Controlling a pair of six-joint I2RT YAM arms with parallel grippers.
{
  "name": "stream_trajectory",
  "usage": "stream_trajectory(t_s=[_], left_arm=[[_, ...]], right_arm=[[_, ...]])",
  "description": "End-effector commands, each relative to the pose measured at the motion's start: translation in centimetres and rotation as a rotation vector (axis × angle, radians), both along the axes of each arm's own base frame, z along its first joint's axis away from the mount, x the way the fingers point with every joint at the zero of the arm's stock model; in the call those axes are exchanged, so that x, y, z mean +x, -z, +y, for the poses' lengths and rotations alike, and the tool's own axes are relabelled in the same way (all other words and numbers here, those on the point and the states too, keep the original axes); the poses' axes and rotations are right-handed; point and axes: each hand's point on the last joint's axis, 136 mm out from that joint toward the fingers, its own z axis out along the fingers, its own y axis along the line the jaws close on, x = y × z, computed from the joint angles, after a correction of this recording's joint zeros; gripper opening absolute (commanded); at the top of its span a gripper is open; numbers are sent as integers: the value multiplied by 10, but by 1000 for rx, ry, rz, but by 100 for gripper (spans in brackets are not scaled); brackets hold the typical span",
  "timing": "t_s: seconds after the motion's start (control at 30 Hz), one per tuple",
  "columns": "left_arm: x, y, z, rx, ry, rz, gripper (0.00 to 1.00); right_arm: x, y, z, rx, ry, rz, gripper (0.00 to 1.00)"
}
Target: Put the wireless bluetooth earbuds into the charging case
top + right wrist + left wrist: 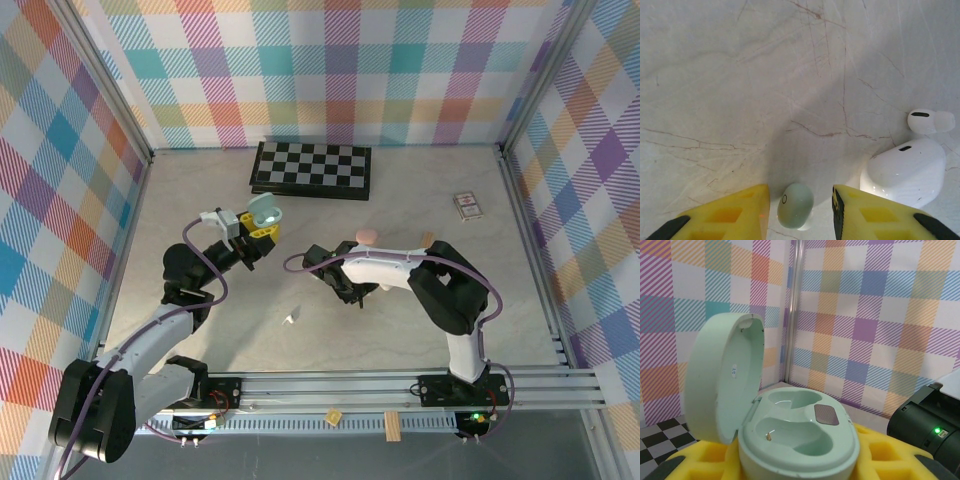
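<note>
Pale veined tabletop (pixel 165 228) ringed by plaid walls, the two arm bases on a rail at its near edge, where a wooden block (pixel 392 425) and a yellow tag (pixel 331 417) lie

Just past the rail a white earbud (pixel 290 318) lies loose on the bare table between the arms, apart from both

Farther in, the right gripper (pixel 800 194) hangs low over the table. Its yellow fingers (pixel 725 217) stand spread with a mint earbud (pixel 795 205) lying on the surface between them. A gap shows on each side of it, so neither finger touches it. Off to the right in the wrist view sits a glossy white piece (pixel 904 174) with a dark slot, and a smaller white piece (pixel 931 121) with a like slot lies against its far side. Whether these are a case or earbuds I cannot tell

Left of that, the left gripper (pixel 797 467) is pinched on a mint case (pixel 795 442), yellow pads (pixel 705 460) on both flanks. The lid (pixel 722 380) stands swung up on its hinge. Both wells inside are empty, with a small metal pin in the near well and a grey oval patch on the rim between them

Beyond the right gripper a pink case (pixel 367 234) rests on the table. Farthest back lie a checkerboard (pixel 311 168) by the wall and a small card box (pixel 467 205) to the right
</note>
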Motion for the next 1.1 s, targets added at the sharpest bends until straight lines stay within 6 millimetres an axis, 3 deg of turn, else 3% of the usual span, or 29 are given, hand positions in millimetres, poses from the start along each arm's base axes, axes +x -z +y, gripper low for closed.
stream_trajectory(t_s=[0.0, 0.3, 1.07], left_arm=[[-5, -9, 2, -10, 11, -49, 30], [-5, -11, 2, -12, 16, -54, 31], [-4, -13, 1, -22, 28, -54, 30]], right_arm=[[-5, 0, -6, -50, -12, 24, 38], [-1, -9, -15, -90, -6, -11, 33], [6, 0, -22, -169, -25, -18, 24]])
